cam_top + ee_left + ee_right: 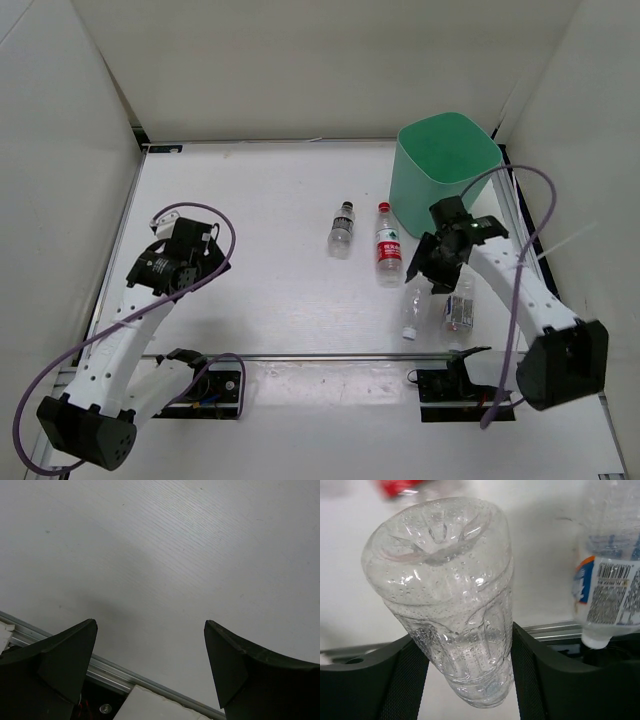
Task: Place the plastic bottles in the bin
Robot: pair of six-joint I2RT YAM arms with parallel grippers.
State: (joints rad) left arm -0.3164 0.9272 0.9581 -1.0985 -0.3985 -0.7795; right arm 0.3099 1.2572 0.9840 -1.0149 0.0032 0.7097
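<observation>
Gripping the slim clear bottle (pixel 450 595) low on its body, the right gripper (pixel 468 650) has its jaws about half shut, with the 2 fingers (pixel 405 680) pressed one against each side. The bottle's base tilts up toward the wrist and its neck points away past the fingertips. How firm the hold is cannot be told.

The main risk I see is slip. The wall is smooth, rounded and beaded with droplets, and the fingers hold it well off its middle, so it could pivot or slide out on the lift. A harder squeeze might buckle the thin plastic and let it pop free.

The bluish-labelled bottle (pixel 610 580) lies just beside the hand on its right, and a swing that way could knock it rolling across the table (pixel 260 200). The red-capped bottle (pixel 387 245) lies near on the hand's left, with the dark-capped bottle (pixel 342 225) farther left again.

The bin (pixel 420 185) stands just beyond the hand, its rim above the fingers. A low carry could therefore strike the wall or tip it.

What shows of the bin's inside is bare green, with 0 of the 4 bottles in it. Whether the held bottle contains more than droplets I cannot tell.

The left gripper (pixel 150 645) hangs wide open over bare table, holding nothing, well apart from every bottle.
</observation>
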